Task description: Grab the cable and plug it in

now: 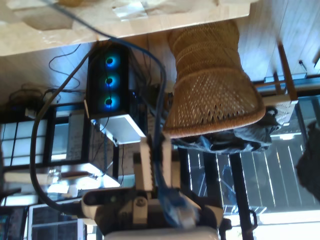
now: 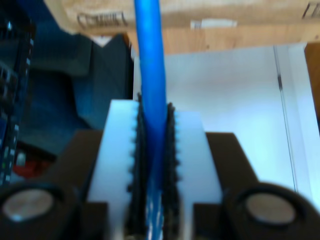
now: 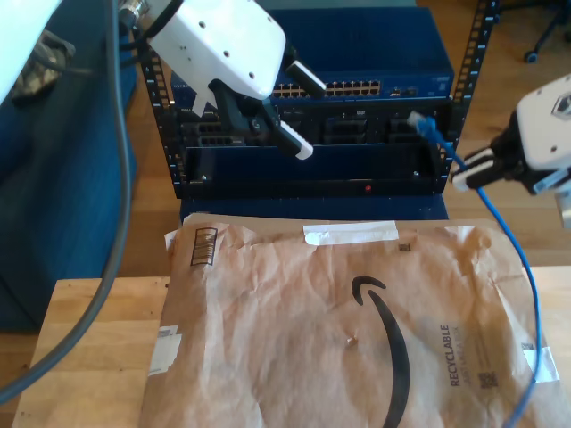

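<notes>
Second wrist view: my second end effector clamps the cable; square the plug to a port before pushing.

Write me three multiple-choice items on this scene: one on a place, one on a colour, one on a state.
1. The envelope lies
A. on the wooden table
B. inside the rack
C. on the wicker chair

2. The cable is
A. red
B. blue
C. yellow

3. My second pincer is
A. wide open and empty
B. shut on the envelope
C. shut on the cable

Key:
1 A: in the exterior view the brown envelope is spread flat over the table.
2 B: the cable shows bright blue in the second wrist view.
3 C: my second pincer has its pads pressed against the cable from both sides.
</notes>
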